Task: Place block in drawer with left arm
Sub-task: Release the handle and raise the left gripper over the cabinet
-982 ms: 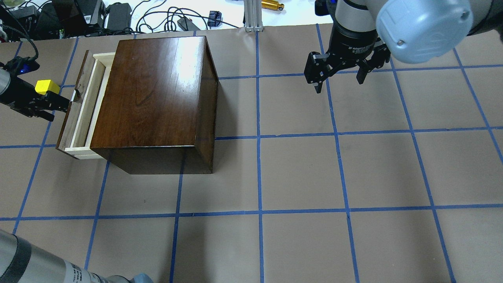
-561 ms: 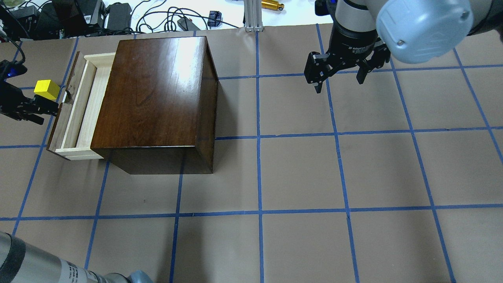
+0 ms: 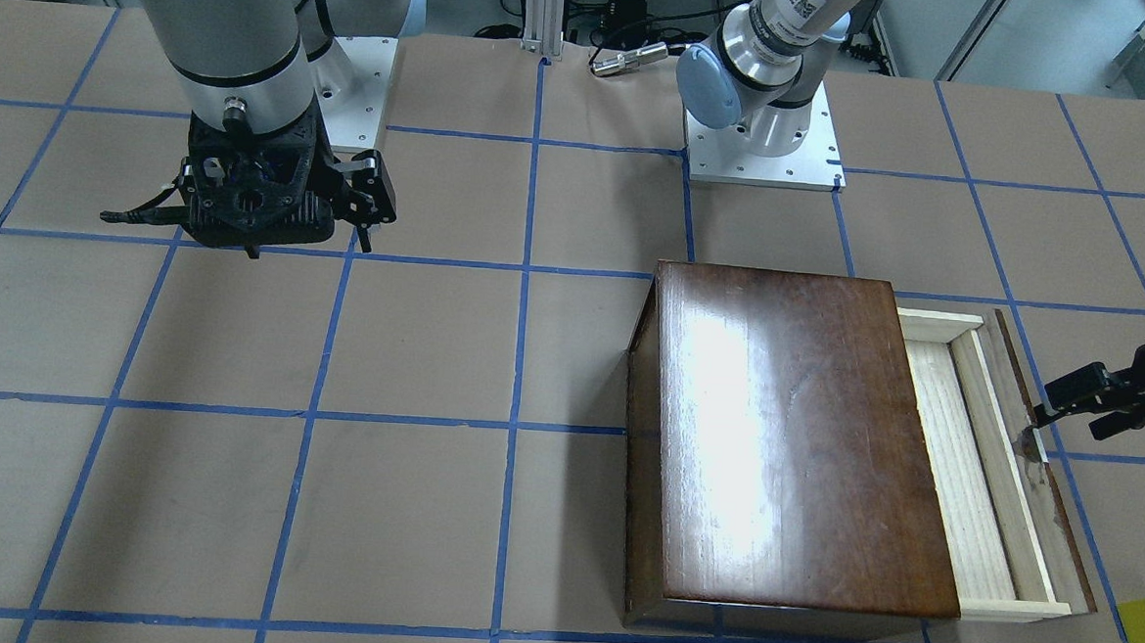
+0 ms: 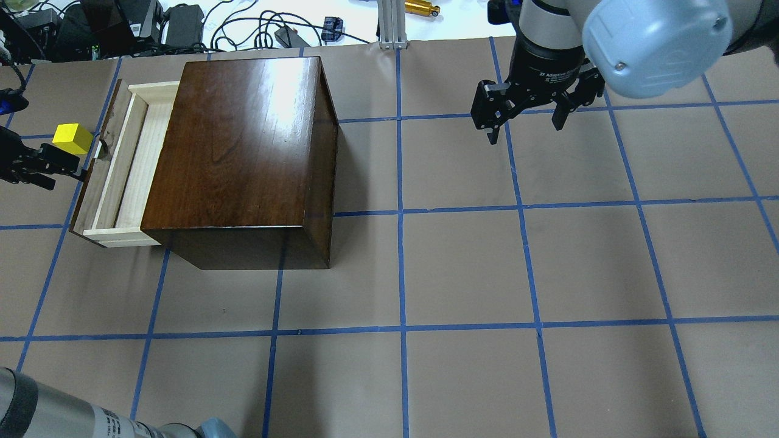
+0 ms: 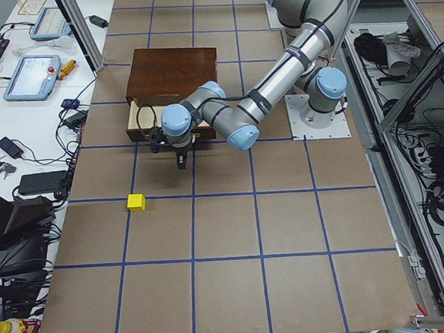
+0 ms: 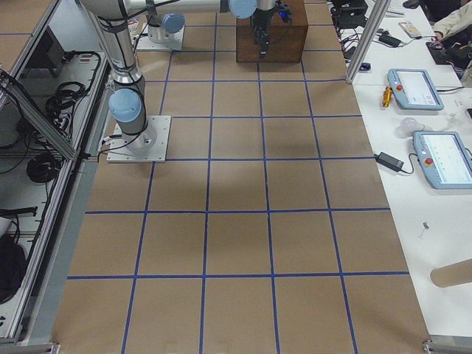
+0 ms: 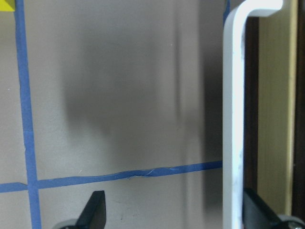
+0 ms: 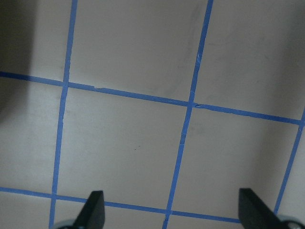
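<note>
black fingers (image 7: 96, 210) of the left gripper (image 7: 176, 212) are spread wide and nothing is squeezed between them. the small white handle (image 7: 233, 119) is seen between the two fingers, close to one, but it is not pinched. that spot is likely chosen because the drawer (image 4: 112, 182) is pulled by this handle. the drawer is slid part way out of the brown box (image 4: 237, 146), so its pale wood floor is bared and room is made for the yellow block (image 4: 72, 139). the yellow block is seen on the table (image 4: 462, 267), near the drawer front and the gripper, touched by nothing. it must be picked up next. the right gripper (image 4: 525, 131) is held well apart, also wide and empty, likely so that the way is not blocked.
</note>
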Motion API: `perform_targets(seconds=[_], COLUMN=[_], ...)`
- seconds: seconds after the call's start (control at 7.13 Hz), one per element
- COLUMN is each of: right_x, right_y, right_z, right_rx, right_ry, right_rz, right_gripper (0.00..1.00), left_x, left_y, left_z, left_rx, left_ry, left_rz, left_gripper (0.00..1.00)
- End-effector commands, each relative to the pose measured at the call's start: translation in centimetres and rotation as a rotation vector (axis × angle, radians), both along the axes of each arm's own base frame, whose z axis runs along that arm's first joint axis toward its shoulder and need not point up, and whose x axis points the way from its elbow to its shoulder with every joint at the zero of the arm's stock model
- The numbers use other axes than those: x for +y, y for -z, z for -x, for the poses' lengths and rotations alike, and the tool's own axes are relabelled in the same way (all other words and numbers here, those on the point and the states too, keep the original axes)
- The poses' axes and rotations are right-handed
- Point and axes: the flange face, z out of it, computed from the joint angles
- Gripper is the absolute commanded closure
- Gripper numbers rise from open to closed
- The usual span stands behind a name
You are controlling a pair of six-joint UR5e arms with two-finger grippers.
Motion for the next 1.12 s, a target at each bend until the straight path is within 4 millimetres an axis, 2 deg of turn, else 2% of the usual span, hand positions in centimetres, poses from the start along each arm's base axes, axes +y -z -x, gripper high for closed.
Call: perform_targets(seconds=[0.0, 0.42, 0.7, 0.84, 0.98], right_x=[0.0, 0.0, 0.0, 0.0, 0.0], right_y=[0.0, 0.0, 0.0, 0.0, 0.0], right_z=[0.0, 0.0, 0.0, 0.0, 0.0], right_rx=[0.0, 0.0, 0.0, 0.0, 0.0], right_ry=[0.0, 0.0, 0.0, 0.0, 0.0], right_rz=[0.0, 0.0, 0.0, 0.0, 0.0], right_gripper=[0.0, 0.0, 0.0, 0.0, 0.0], left_x=[1.9, 7.8, 10.6, 10.3, 9.5], left_y=[-4.5, -14.1, -17.5, -18.4, -19.0], left_z=[1.8, 6.0, 8.8, 11.2, 14.6], left_rx=[-0.049, -0.094, -0.088, -0.094, -0.131], left_ry=[0.012, 0.013, 0.006, -0.018, -0.051], left_rz=[-0.006, -0.041, -0.052, -0.052, -0.077], left_gripper=[0.0, 0.0, 0.0, 0.0, 0.0])
